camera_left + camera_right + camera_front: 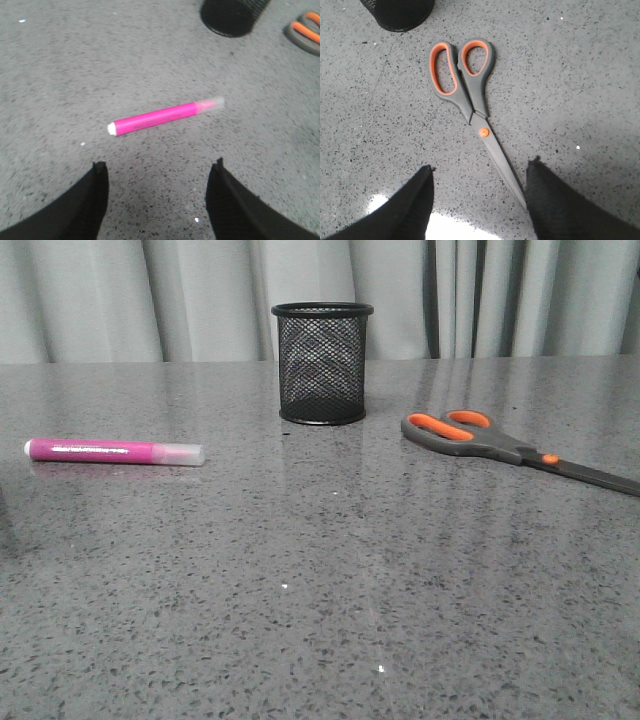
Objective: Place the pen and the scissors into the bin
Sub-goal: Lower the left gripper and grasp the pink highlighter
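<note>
The magenta pen (113, 451) lies flat on the left of the table, its clear cap toward the middle. It also shows in the left wrist view (165, 116), just ahead of my open, empty left gripper (158, 167). The scissors (500, 444) lie closed on the right, handles toward the bin. In the right wrist view the scissors (467, 92) lie ahead of my open, empty right gripper (480, 167), the blade tip reaching beside one finger. The black mesh bin (322, 362) stands upright at the back middle. Neither gripper shows in the front view.
The grey speckled table (320, 590) ends at a grey curtain (150, 295) behind the bin. The bin's base shows at the edge of the left wrist view (232, 17) and of the right wrist view (400, 14).
</note>
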Motion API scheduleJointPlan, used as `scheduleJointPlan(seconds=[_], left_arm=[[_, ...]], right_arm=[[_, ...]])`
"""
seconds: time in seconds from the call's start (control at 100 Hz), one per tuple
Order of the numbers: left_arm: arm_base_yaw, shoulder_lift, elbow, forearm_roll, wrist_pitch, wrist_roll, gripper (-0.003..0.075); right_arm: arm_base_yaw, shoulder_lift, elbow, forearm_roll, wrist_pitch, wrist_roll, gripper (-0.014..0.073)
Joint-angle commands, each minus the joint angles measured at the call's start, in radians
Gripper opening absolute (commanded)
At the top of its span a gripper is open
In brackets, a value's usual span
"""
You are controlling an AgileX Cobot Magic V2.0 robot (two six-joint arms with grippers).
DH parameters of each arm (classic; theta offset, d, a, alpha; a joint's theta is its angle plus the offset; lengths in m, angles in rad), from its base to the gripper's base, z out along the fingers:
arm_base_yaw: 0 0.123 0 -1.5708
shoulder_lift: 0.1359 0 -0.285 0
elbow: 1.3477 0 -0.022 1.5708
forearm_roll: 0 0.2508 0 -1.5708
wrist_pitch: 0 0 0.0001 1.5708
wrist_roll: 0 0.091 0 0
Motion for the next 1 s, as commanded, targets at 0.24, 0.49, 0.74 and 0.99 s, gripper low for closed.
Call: scheduleJointPlan(seconds=[0.24, 0.49, 0.74, 0.99], left_arm=[[-0.005, 0.229, -0.245, -0.066, 0.21, 0.404, 0.0386], [-0.071, 0.405, -0.361, -0.058, 0.241, 0.849, 0.0386], [-0.148, 0.566, -0.433, 0.005, 0.215, 0.924, 0.0386], [-0.164, 0.661, -0.476, 0.009, 0.197, 0.925, 0.0386]], right_arm=[[0.001, -0.013, -0.036, 0.013, -0.044, -0.012, 0.0382], [0.001, -0.013, -0.036, 0.013, -0.04, -0.012, 0.0381], [0.001, -0.013, -0.036, 0.013, -0.034, -0.017, 0.0381], [0.001, -0.013, -0.036, 0.013, -0.03, -0.018, 0.0381]])
